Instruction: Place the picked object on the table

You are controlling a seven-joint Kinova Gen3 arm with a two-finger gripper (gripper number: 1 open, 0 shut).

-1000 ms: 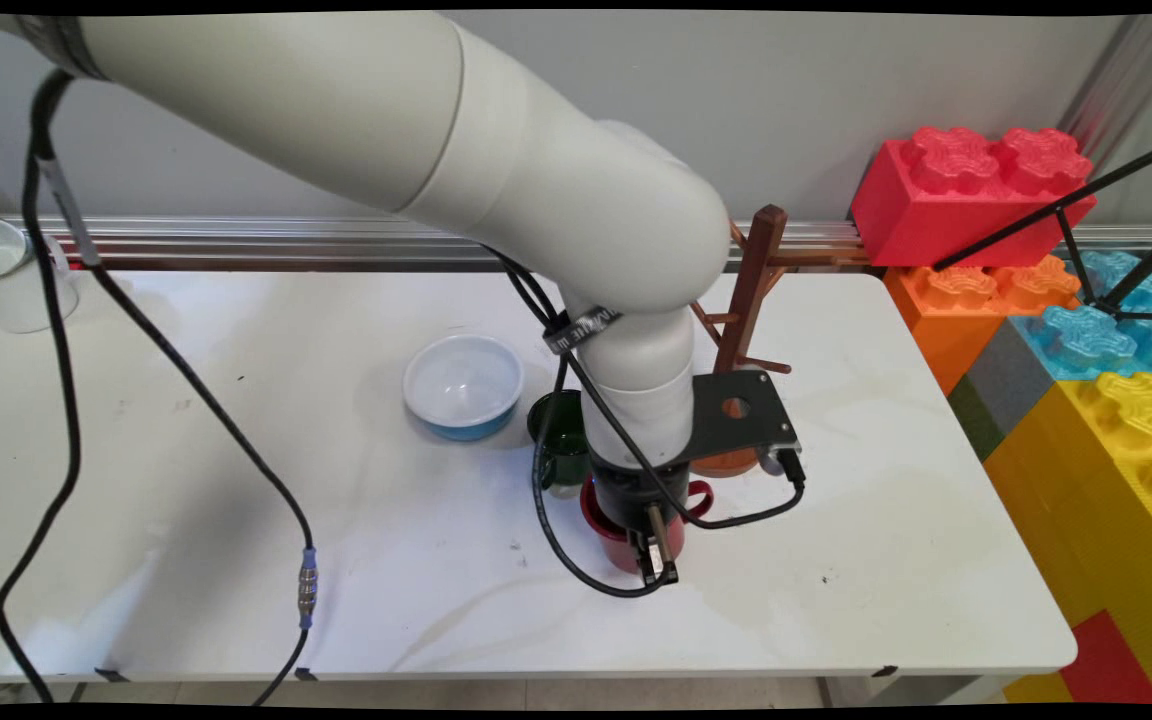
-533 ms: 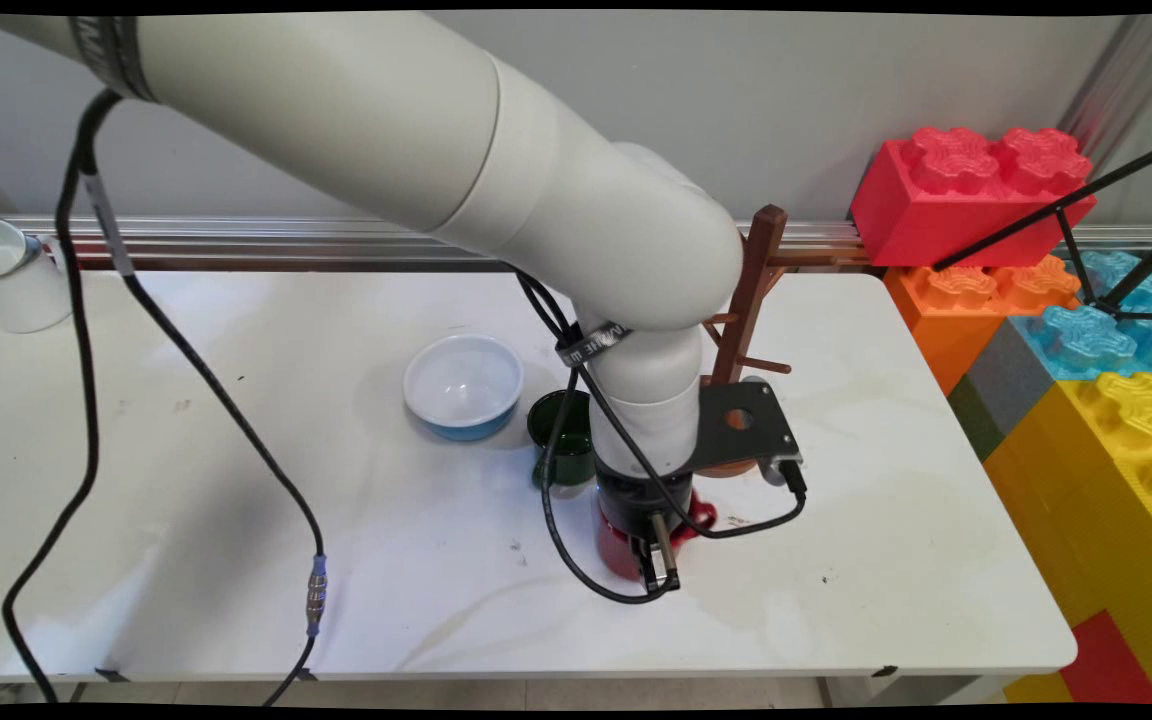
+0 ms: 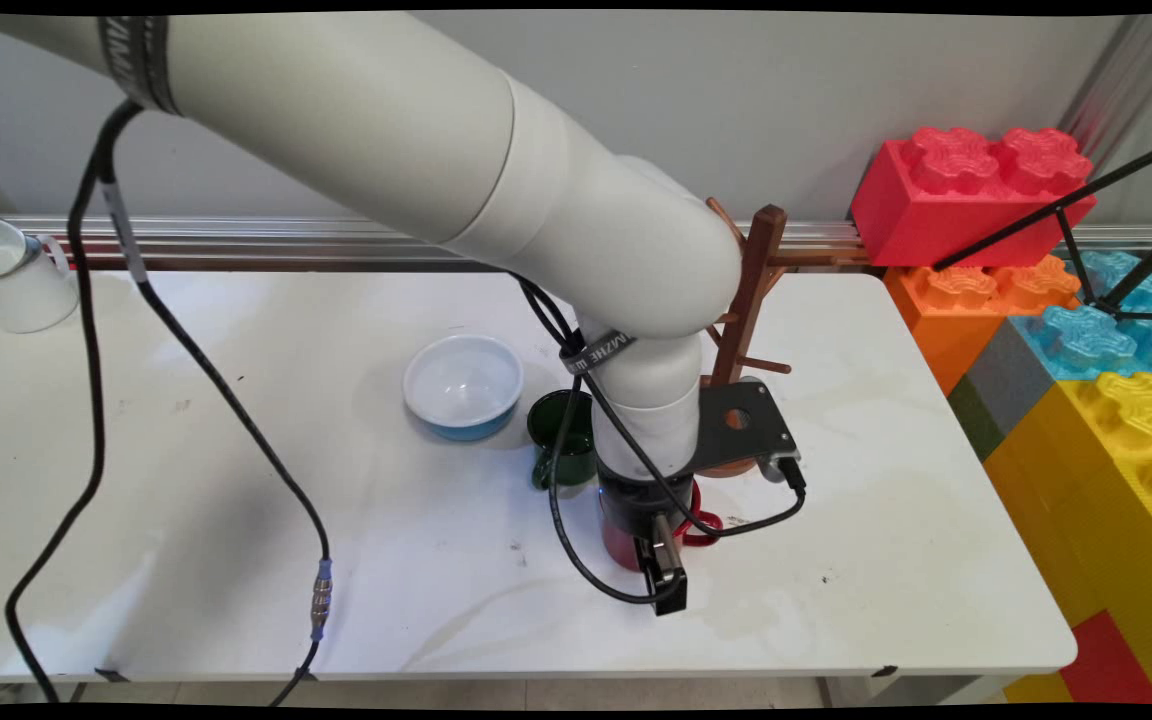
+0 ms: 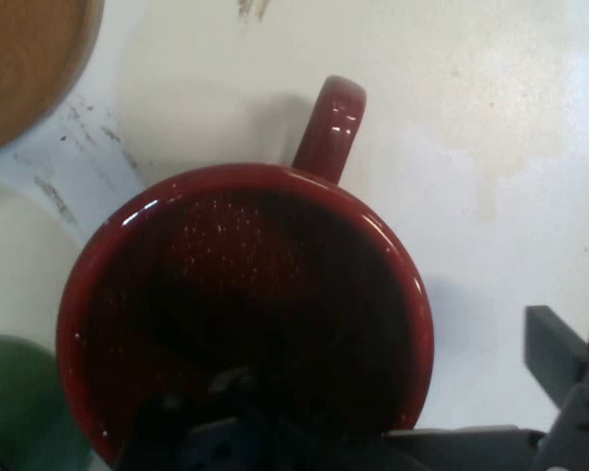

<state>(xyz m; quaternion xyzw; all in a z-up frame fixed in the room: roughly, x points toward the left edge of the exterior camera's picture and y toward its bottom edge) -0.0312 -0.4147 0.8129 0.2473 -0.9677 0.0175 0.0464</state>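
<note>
- The counter (image 3: 236, 560) is a broad white slab, smooth and faintly stained, with rounded corners; its near-left part lies bare, with open room there, while its right edge runs close beside a stack of big toy bricks (image 3: 1056, 300) in red, orange, blue and yellow plastic with knobbed tops.
- A wooden mug tree (image 3: 751, 290), dark brown with slanted pegs, stands upright toward the counter's far right, its round base partly hidden behind the arm's black plate.
- A round bowl (image 3: 463, 385), white inside and blue outside, glossy, sits near the middle, just left of the green mug.
- A white enamel mug (image 3: 6, 275) stands at the far left edge, well apart from the rest.
- A red mug (image 4: 245, 304), glossy, round-rimmed with a looped handle, stands upright on the counter in front of the mug tree; its handle points toward the counter's right.
- A dark green mug (image 3: 561, 435) stands just beside the red mug, on its far-left side.
- The pincer (image 3: 664, 575) hangs straight down over the red mug's near rim; one finger seems to reach inside the mug and one (image 4: 560, 363) outside, and it is wide open.
</note>
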